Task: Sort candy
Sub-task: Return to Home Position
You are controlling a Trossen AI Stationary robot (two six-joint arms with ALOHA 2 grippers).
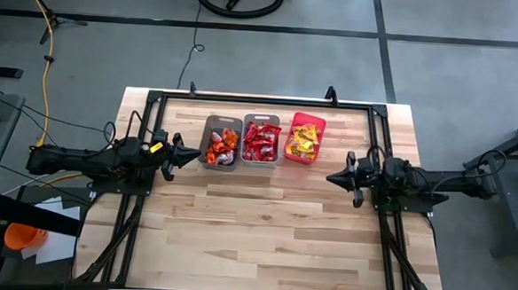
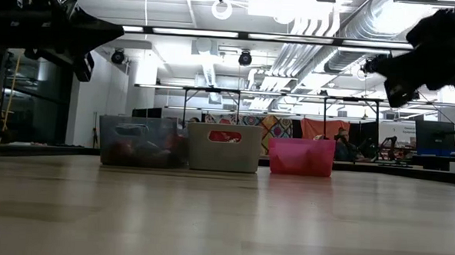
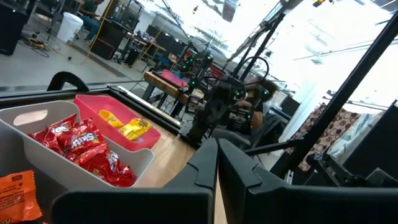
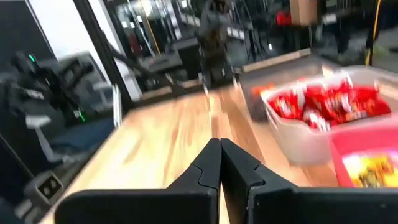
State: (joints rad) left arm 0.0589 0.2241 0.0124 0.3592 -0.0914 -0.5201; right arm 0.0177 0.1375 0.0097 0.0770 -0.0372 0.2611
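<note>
Three small bins stand in a row at the table's far side. The brown bin (image 1: 221,143) holds orange candy (image 1: 222,147), the grey bin (image 1: 261,142) holds red candy (image 3: 84,146), and the pink bin (image 1: 304,138) holds yellow candy (image 3: 134,129). My left gripper (image 1: 196,154) hovers shut above the table, just left of the brown bin. My right gripper (image 1: 330,178) hovers shut, right of the pink bin and nearer the table's front. Both grippers hold nothing.
A black metal frame (image 1: 261,99) runs around the table's far edge and both sides. The wooden tabletop (image 1: 263,234) lies bare in front of the bins. Beyond the table the low view shows workshop benches and equipment.
</note>
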